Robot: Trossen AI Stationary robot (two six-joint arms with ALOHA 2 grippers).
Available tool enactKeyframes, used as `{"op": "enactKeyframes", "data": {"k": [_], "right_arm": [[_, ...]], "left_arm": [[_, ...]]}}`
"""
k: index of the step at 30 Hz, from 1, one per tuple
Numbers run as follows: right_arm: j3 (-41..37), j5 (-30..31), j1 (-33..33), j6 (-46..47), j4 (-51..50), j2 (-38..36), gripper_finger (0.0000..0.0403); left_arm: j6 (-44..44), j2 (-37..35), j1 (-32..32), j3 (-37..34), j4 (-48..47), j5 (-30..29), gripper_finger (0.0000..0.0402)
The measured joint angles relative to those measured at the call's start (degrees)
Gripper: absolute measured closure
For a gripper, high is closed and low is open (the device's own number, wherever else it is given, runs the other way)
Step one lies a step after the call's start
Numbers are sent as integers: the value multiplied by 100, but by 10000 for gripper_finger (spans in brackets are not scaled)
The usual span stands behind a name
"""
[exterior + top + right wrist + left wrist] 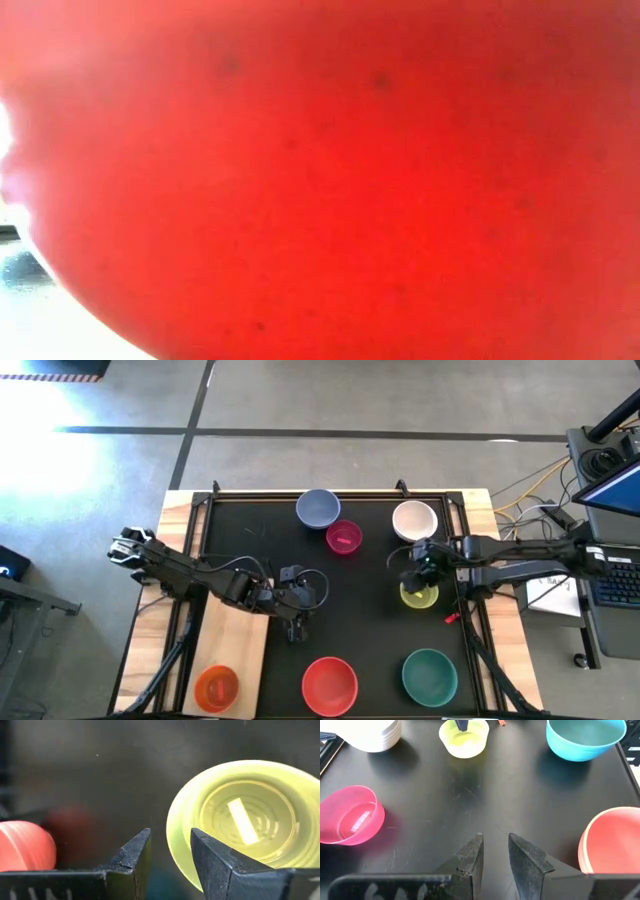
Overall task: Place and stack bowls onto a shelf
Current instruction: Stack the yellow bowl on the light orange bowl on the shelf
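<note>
Bowls are what I'm sorting here, and only the orange bowl (216, 687) sits on the shelf (232, 635), the pale wooden board along the left side of the black table (370, 575). The rest are on the tabletop: the blue-grey bowl (318, 508) and magenta bowl (344, 537) at the far side, the white bowl (414, 520) to their right, the red bowl (330, 685) and teal bowl (430, 675) along the near edge.

My right gripper (419, 565) hangs directly over the yellow bowl (419, 595). In the right wrist view its fingers (134, 855) stand partly apart with nothing between them, one of them above the bowl's near rim; I judge it is lined up to pinch that rim for a lift.

My left gripper (297, 622) waits low over bare table just right of the shelf, its fingers (471, 857) a narrow gap apart and empty. That spot reads to me as a ready position beside the board.

The table-level camera is filled by the red bowl's wall, so it tells me nothing of heights. I take the teal bowl to be the green one. The white bowl may be more than one nested; from the left wrist its side looks layered, but I can't be sure. How close the right fingers are to the yellow rim is hard to judge.
</note>
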Motion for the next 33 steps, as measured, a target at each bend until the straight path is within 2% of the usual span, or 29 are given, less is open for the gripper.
{"op": "enactKeyframes", "data": {"k": [11, 17, 20, 24, 29, 33], "right_arm": [[252, 706, 1084, 142, 25, 984, 275], [265, 887, 1391, 132, 25, 1598, 275], [304, 883, 1456, -200, 17, 1863, 280], [328, 880, 1467, -664, 25, 2111, 311], [346, 865, 1465, -1212, 9, 2337, 382], [345, 483, 1463, -1744, 12, 2327, 391]], "left_arm": [[42, -2, -12, 0, -38, 4, 329], [105, -2, -33, 0, -94, 4, 329], [107, -2, -42, 0, -123, 4, 329], [107, -4, -42, 0, -172, 4, 329], [107, -4, -42, 0, -172, 4, 329], [108, -4, -39, 0, -113, 4, 329]]}}
